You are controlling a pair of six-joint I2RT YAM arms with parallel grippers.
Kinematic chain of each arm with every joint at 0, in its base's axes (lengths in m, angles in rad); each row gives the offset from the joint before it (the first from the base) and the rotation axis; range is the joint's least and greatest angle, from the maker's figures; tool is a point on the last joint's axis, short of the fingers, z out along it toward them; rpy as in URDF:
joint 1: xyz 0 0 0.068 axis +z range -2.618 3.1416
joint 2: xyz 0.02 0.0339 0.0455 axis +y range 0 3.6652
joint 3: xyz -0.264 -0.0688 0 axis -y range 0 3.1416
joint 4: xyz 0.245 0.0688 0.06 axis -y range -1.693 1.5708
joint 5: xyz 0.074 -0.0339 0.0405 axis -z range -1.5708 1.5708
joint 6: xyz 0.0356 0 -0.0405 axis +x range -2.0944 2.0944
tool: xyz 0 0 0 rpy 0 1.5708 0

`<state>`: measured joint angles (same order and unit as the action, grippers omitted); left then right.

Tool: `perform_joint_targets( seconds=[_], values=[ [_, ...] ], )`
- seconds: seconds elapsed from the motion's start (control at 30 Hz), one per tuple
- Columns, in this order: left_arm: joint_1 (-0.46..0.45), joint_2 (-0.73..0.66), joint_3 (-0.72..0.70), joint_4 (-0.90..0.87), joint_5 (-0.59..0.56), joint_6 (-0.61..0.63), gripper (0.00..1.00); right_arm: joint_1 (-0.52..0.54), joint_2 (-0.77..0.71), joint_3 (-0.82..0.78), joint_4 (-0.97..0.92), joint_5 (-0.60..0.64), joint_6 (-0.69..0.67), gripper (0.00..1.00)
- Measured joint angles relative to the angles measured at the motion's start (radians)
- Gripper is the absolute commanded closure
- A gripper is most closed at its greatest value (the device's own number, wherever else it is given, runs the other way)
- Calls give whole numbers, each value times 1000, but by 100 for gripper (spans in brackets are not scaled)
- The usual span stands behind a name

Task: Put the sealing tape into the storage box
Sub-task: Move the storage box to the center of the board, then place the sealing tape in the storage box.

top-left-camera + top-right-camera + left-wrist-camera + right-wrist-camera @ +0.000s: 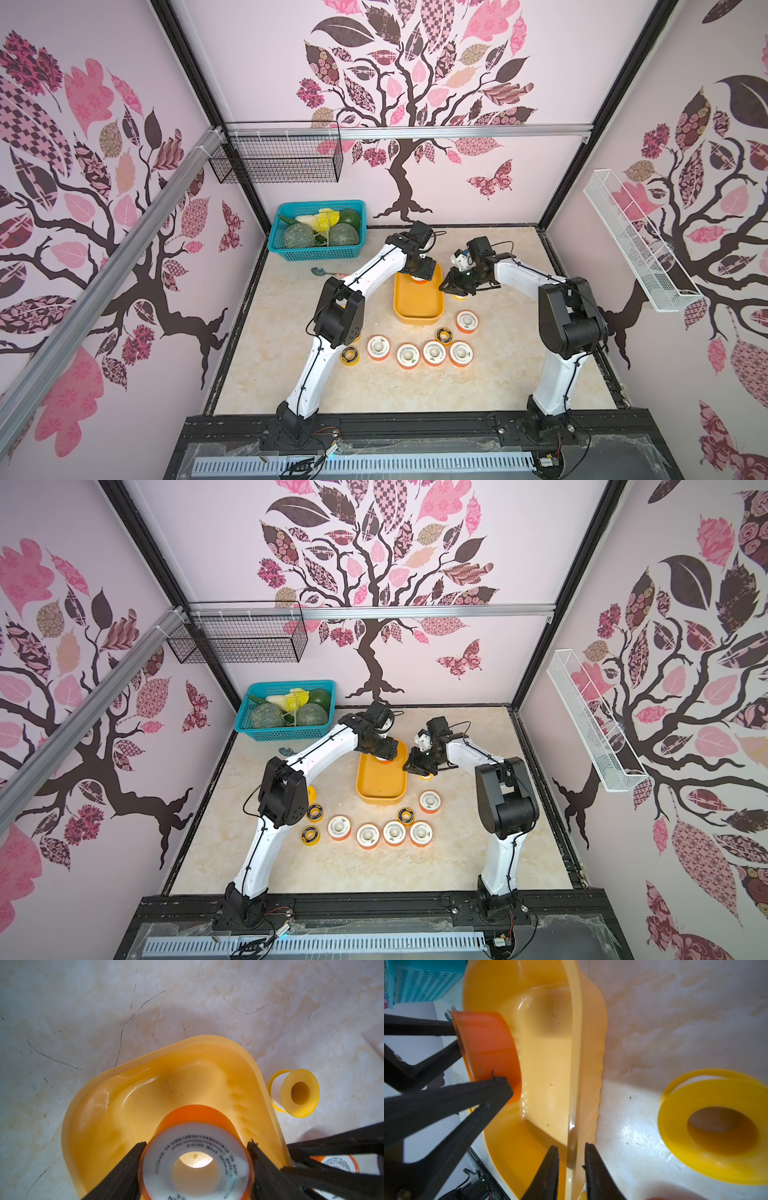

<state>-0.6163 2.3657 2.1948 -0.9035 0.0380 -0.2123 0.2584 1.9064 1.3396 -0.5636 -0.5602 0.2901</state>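
Note:
The storage box (417,305) (380,787) is a shallow yellow-orange tub in mid-table. My left gripper (197,1144) (422,276) is shut on an orange-rimmed, white-faced sealing tape spool (197,1132) (488,1043) and holds it over the box's far end. My right gripper (571,1147) (446,286) stands slightly open, one jaw on each side of the box's right rim (574,1084), with a small gap on each side. A plain yellow spool (720,1124) (299,1093) lies just outside that rim. Several more spools (408,355) (315,812) lie on the table nearer the arm bases.
A teal basket (318,228) of vegetables stands at the back left, with a spoon (328,272) in front of it. A black wire basket (276,158) hangs on the back wall and a white mesh one (636,245) on the right wall.

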Motion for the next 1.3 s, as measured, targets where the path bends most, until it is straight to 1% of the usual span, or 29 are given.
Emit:
perform_joint_targets(
  seconds=[0.23,0.43,0.63,0.93,1.3],
  values=[
    [0,31,23,4,-10,-21,29,-2,-61,-15,-10,23,12,66],
    [0,58,25,28,-5,-24,29,-34,-132,-56,4,28,18,66],
    [0,86,37,37,1,-27,28,-76,-135,-103,8,25,19,66],
    [0,123,76,47,10,-41,27,-76,-135,-105,10,10,16,66],
    [0,144,93,48,24,-53,20,-74,-135,-105,10,6,15,65]
  ],
)
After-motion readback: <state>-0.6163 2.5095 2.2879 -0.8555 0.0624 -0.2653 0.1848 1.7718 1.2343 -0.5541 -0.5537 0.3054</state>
